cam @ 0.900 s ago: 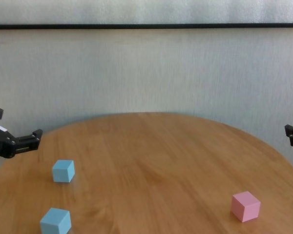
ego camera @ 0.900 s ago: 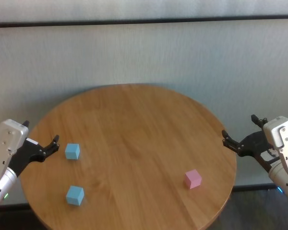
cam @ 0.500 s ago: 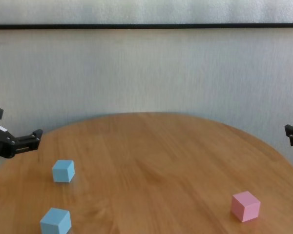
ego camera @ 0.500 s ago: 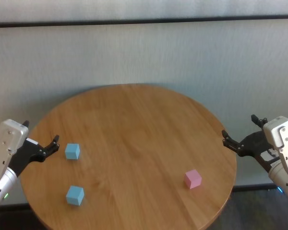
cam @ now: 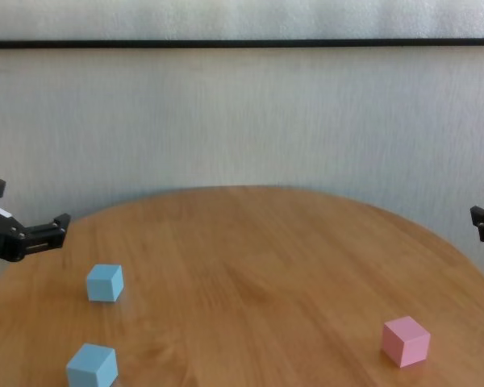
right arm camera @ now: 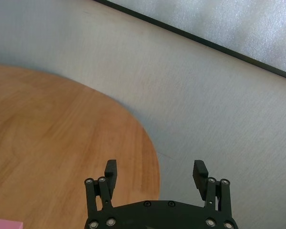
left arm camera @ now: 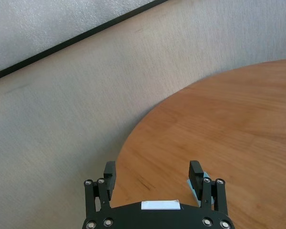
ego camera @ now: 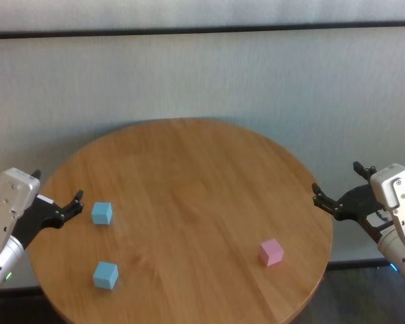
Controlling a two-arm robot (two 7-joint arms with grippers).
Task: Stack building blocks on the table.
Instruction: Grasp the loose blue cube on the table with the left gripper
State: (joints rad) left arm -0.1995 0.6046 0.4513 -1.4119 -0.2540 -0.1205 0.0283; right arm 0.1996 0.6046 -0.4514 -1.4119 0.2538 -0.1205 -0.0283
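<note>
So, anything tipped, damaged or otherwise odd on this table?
Nothing stands out. Two light blue blocks and the pink block sit flat and apart on the table. The left gripper and right gripper hover open at its edges.

No readable text, label, brand or number shows anywhere.

A pale grey wall (ego camera: 209,74) with a fine, felt-like texture fills the background. A thin dark horizontal strip (ego camera: 202,30) runs across it near the top, and above the strip lies a lighter, whitish band (ego camera: 189,12). At the lower right, a patch of dark floor (ego camera: 354,297) shows under a dark skirting line (ego camera: 354,262).
</note>
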